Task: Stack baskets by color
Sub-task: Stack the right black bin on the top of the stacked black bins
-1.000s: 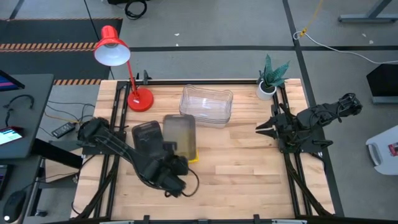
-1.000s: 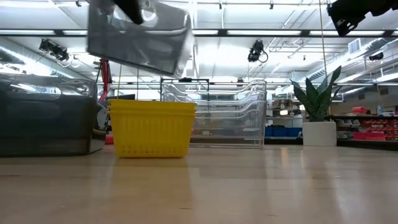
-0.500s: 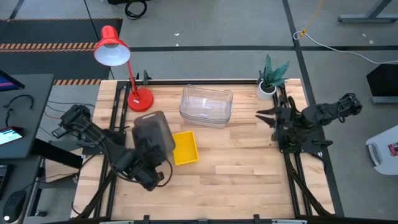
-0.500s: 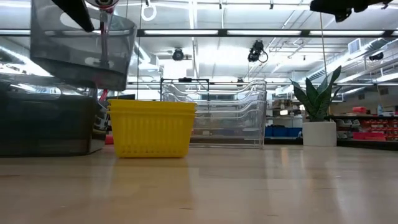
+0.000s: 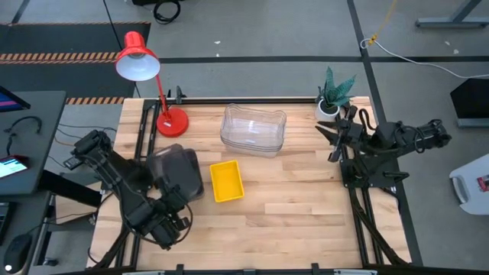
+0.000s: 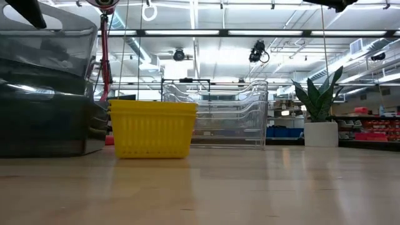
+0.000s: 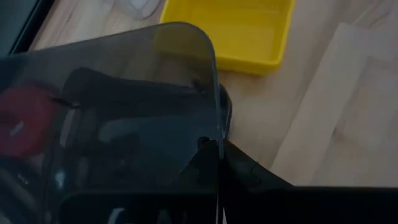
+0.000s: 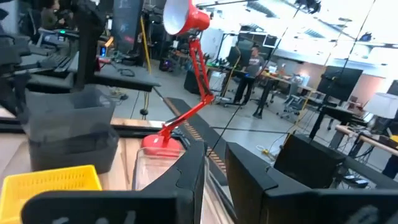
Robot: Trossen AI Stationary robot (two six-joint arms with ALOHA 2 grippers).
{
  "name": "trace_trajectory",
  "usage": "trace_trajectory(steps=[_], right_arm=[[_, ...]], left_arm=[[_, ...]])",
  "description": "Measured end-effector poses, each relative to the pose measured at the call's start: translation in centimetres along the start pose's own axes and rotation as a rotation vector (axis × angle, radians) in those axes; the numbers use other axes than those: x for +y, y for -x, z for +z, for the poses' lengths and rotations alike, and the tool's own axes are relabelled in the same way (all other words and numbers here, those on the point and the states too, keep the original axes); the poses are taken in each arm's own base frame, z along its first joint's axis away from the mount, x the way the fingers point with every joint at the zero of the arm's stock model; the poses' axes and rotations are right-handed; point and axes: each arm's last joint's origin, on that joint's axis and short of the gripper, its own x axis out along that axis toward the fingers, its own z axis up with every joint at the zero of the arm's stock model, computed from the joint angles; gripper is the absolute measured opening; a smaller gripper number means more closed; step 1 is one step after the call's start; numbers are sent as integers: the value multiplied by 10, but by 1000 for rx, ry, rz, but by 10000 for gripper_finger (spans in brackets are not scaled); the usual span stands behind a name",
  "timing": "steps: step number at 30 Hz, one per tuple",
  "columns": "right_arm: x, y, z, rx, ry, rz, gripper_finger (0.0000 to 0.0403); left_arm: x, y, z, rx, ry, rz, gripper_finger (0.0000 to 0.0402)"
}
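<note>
Your smoky dark grey plastic basket (image 5: 177,169) sits tilted over the grey stack at the desk's (image 5: 306,198) left, likely for nesting. The left gripper (image 5: 170,218) pinches its rim. Yellow baskets (image 5: 226,181) lie just beside. The right gripper (image 5: 330,142) moves, fingers slightly spread.

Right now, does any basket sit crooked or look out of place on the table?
Yes. The grey basket in the left pincer hangs tilted over the grey stack, not yet seated. The yellow stack and the clear stack look tidy. The right pincer moves near the plant.
</note>
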Motion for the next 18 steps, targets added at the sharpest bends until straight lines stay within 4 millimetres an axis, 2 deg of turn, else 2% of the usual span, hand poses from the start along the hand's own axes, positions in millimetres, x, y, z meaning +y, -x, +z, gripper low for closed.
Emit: trace_trajectory(steps=[3, 11, 18], right_arm=[[-1, -5, 2, -16, 1, -5, 71], [2, -21, 0, -6, 12, 3, 71], [3, -30, -4, 20, 3, -13, 71]], left_arm=[[-1, -4, -4, -2, 18, 7, 4], [-3, -37, -27, 6, -68, 44, 3], [-7, -39, -29, 28, -57, -5, 13]])
